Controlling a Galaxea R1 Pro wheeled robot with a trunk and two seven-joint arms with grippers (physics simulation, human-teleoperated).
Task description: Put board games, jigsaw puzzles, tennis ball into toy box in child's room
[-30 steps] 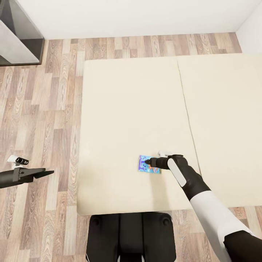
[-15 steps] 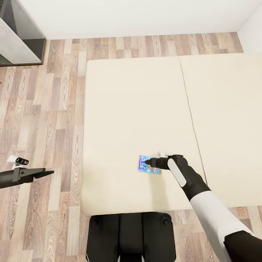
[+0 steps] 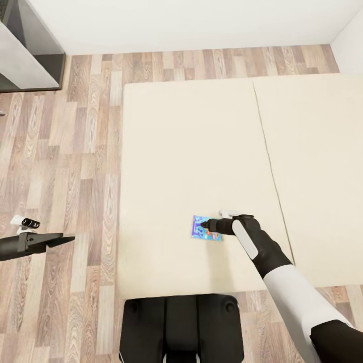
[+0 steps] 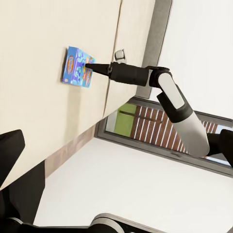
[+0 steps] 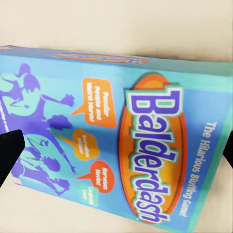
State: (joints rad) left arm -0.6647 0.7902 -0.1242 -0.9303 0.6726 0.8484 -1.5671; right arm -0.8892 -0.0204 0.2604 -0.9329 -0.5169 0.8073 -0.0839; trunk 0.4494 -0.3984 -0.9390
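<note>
Wood-plank floor [image 3: 65,166] and white wall round a wide beige bed [image 3: 191,151], with a grey cabinet [image 3: 25,50] off in the far left corner. Shows the blue board game [image 3: 200,228] over the mattress, towards its near edge and well inside its left side. Has the right end effector [image 3: 205,223] at the box's right-hand part, fingers [image 5: 9,155] spread to two opposite ends of the printed lid in the right wrist view; looks clamped on the box rather than merely straddling it, though contact at the pads cannot be made out for sure. Holds the left end effector [image 3: 63,240] out over the floor, well apart from the bed; cannot tell whether apart or together.

Could go wrong in a few ways. Grips a wide, smooth cardboard lid only by its ends, so could slip or swing loose if the base turns sharply. Could also drag a corner along the mattress if carried too low, twisting the box out of the fingers. Means a fresh pick from the floor if dropped beyond the bed's edge.

Against the picture from a second ago: finds bed, seam and cabinet all shifted rightwards in the head view, so points to the camera moving. Keeps box and right arm at the same spot in the picture, so puts the box nearer the bed's left edge than before, apparently travelling with the arm.
</note>
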